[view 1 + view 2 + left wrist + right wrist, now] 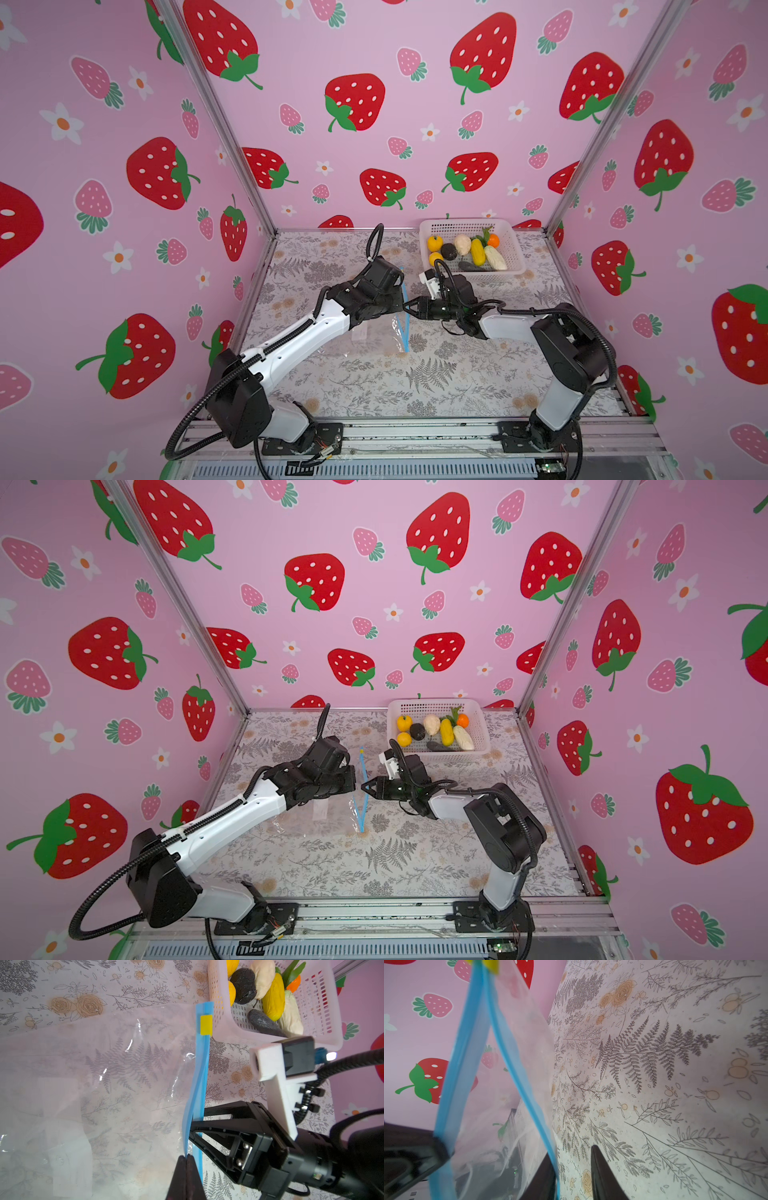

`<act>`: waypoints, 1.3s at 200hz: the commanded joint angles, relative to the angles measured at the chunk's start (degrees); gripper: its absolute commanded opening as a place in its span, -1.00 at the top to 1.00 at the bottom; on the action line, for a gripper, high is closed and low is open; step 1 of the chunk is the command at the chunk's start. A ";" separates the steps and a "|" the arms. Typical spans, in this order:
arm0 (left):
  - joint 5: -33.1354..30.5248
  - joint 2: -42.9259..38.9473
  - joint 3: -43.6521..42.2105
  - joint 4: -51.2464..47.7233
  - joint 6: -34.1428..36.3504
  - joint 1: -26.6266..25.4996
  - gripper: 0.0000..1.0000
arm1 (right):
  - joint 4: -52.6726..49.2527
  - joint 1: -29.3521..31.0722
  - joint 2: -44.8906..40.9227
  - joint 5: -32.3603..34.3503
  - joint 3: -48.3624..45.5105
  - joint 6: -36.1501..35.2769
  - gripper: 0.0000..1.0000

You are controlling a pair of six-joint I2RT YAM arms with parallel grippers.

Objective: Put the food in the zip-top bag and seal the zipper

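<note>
The bag (pixel 320 818), thin crinkly clear plastic, lies flat in the middle of the bench (pixel 415 875) on its fern-printed cover, mouth turned right. Its zipper (pixel 200 1076) is a smooth light-blue strip with a small yellow square tab (pixel 206 1024) at the far end, and it is parted into two lips. The left claw (pixel 186 1157) is clenched on the raised upper lip about midway along. The right claw (pixel 365 788) has slim tapered black fingers standing apart, with the lower lip running between them against one finger. The food (pixel 446 731) is rounded yellow, cream, pebbly dark and orange pieces. All of it sits in the white perforated basket (pixel 436 706) at the far right, near the zipper's far end.
</note>
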 commanded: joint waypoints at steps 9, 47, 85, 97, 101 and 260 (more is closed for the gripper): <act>-0.39 -1.76 3.25 -2.27 -1.11 -0.35 1.00 | -1.48 -0.36 1.32 0.62 2.15 -0.87 0.39; 3.06 -1.32 5.22 -2.09 -0.38 -0.78 1.00 | -2.23 -0.36 1.49 0.79 2.78 -1.06 0.38; 4.51 0.47 8.76 -3.79 1.60 -2.13 1.00 | -2.54 -0.28 1.67 1.31 2.54 -1.16 0.38; 4.42 0.40 8.99 -4.05 2.08 -2.19 1.00 | -2.66 -0.28 1.68 1.41 2.43 -1.17 0.37; 4.31 0.33 8.99 -4.07 2.23 -2.18 1.00 | -2.72 -0.28 1.71 1.60 2.43 -1.19 0.37; 4.57 5.32 5.21 0.83 -0.29 0.90 1.00 | -7.36 -0.28 -4.51 2.01 1.46 -2.93 0.17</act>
